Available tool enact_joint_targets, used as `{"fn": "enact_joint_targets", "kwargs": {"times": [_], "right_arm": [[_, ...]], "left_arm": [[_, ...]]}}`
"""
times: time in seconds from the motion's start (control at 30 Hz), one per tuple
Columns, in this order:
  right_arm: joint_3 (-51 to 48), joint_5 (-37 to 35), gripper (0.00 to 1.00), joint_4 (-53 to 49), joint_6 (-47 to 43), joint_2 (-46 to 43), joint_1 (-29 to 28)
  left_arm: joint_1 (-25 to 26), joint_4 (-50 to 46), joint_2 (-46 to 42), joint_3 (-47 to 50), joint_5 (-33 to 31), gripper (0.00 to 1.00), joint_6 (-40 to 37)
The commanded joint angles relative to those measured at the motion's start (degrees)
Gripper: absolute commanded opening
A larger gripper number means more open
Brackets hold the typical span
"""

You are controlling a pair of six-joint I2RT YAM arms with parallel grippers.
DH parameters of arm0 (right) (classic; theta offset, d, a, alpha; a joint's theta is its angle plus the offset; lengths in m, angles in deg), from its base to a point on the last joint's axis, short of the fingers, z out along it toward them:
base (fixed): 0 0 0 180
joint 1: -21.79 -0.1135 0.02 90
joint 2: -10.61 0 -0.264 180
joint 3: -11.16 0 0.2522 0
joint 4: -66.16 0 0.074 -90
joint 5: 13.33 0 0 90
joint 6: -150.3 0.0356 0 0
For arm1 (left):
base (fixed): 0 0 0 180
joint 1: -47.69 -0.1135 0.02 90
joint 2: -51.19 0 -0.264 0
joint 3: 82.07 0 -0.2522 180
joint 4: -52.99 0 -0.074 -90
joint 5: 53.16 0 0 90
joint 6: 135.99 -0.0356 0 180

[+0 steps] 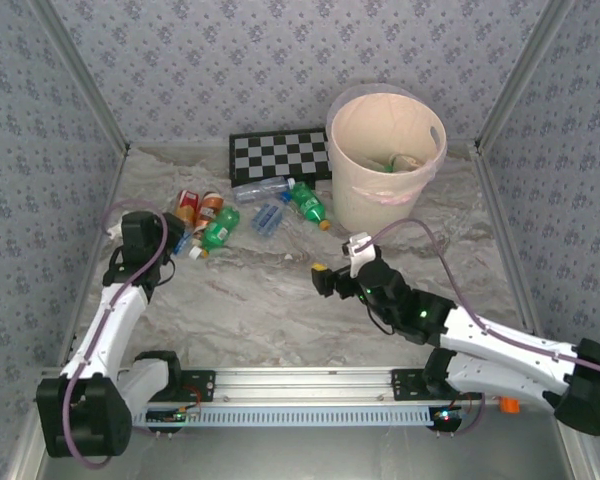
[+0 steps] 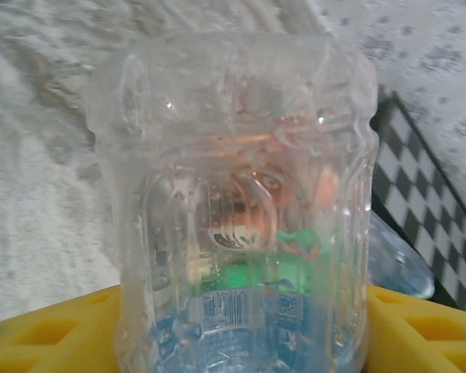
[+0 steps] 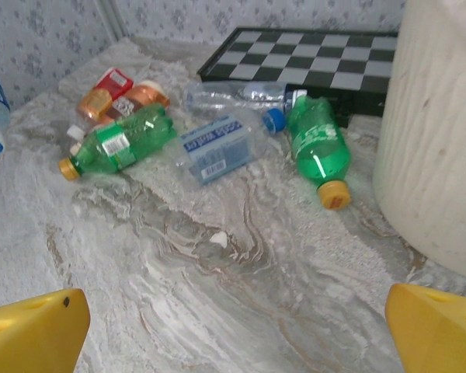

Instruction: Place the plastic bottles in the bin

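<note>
While my left claw (image 2: pixel 245 315) sat half-closed on a clear blue-labelled bottle (image 2: pixel 233 194), right claw (image 1: pixel 338 260) wide open and empty, the grasp looked made; the next move called for a lift across into the bin (image 1: pixel 375 200) at far right.

- Robot lab test booth.
- Floral wallpaper panels (image 1: pixel 280 60) held in bare metal frame posts (image 1: pixel 85 85) wall in a marble-print tabletop (image 1: pixel 260 310).
- Left arm (image 1: pixel 110 320) and right arm (image 1: pixel 500 340) bolted to an aluminium rail (image 1: pixel 300 380), purple cable (image 1: pixel 420 235) exposed.

Left of bin (image 1: pixel 380 195): bottles (image 1: pixel 220 228) on table (image 1: pixel 260 300); checkerboard (image 1: pixel 280 152) behind them.
</note>
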Motion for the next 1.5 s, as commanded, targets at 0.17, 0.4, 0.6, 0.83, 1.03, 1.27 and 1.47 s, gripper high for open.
{"fn": "enact_joint_targets", "kwargs": {"times": [0.17,0.4,0.6,0.83,1.03,1.27,1.47], "right_arm": [[-0.33,-8.59,1.0,-8.88,-2.92,-15.74,0.12],[-1.86,-11.67,1.0,-14.34,-3.32,-26.69,0.81],[-2.93,-11.49,1.0,-15.74,-2.45,-28.97,1.1],[-3.78,-11.35,1.0,-17.33,-1.92,-31.46,1.17],[-5.01,-11.47,1.0,-19.87,-0.89,-36.54,1.26],[-4.95,-12.35,1.0,-22.92,-0.43,-42.33,1.26],[-5.21,-11.99,1.0,-22.72,-0.29,-43.01,1.27]], "left_arm": [[12.62,2.76,-1.88,-9.69,-4.71,0.69,-3.81],[23.19,8.69,4.54,-18.1,-4.44,0.69,-8.29],[30.14,11.18,13.02,-28.86,-4.29,0.69,-12.26],[37.07,12.36,23.47,-43.02,-4.24,0.69,-18.82],[40.75,11.59,33.93,-56.18,-2.52,0.69,-24.81],[43.7,7.81,46.04,-71.2,-0.22,0.68,-30.73],[45.58,3.09,56.63,-86.58,-1.02,0.68,-36.03]]}}
